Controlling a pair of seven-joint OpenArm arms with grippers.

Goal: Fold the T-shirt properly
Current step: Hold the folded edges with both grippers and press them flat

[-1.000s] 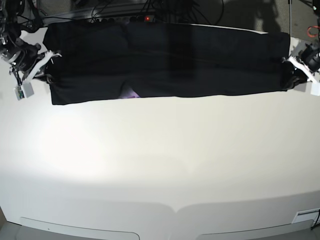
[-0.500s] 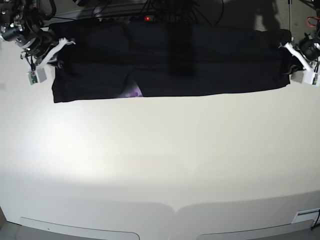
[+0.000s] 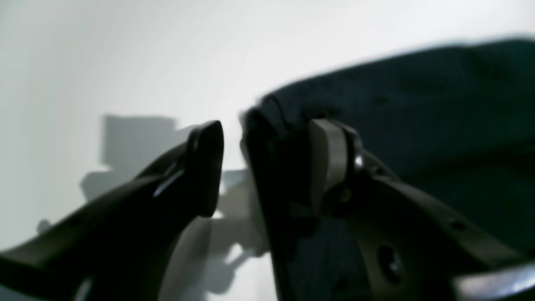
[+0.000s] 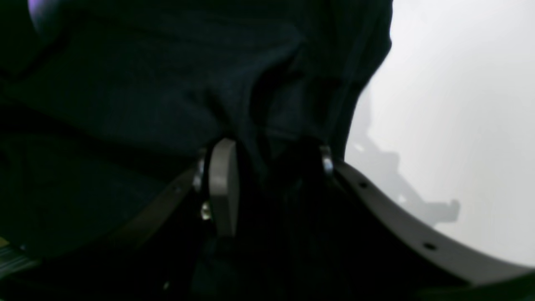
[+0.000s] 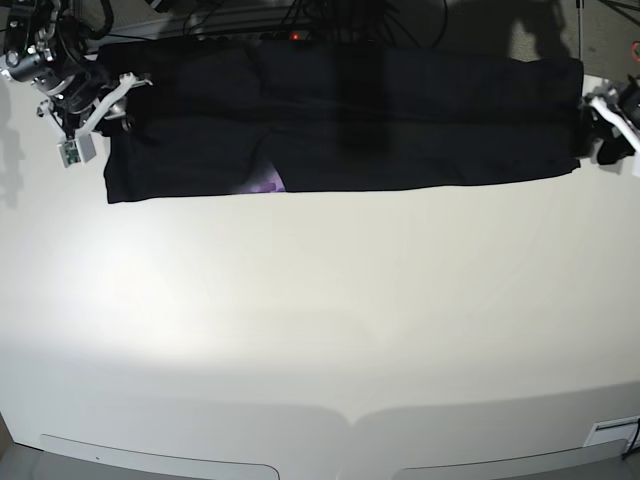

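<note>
The black T-shirt [image 5: 400,120] lies as a long flat band across the far side of the white table [image 5: 320,330], with a bit of purple print [image 5: 265,183] peeking out at its near edge. At the band's right end my left gripper [image 5: 603,128] is open. In the left wrist view [image 3: 267,167] a fold of the cloth [image 3: 418,104] stands loose between the spread fingers [image 3: 207,167]. My right gripper [image 5: 118,103] is at the left end, also open. In the right wrist view [image 4: 273,175] bunched black cloth [image 4: 146,83] sits between its fingers [image 4: 223,188].
A power strip with a red light [image 5: 295,37] and cables lie just beyond the table's far edge, behind the shirt. The table's rounded front edge runs along the bottom of the base view.
Both grippers went from shut on the shirt's ends to open. Over the second the band and both arms shifted a little toward the far edge.
</note>
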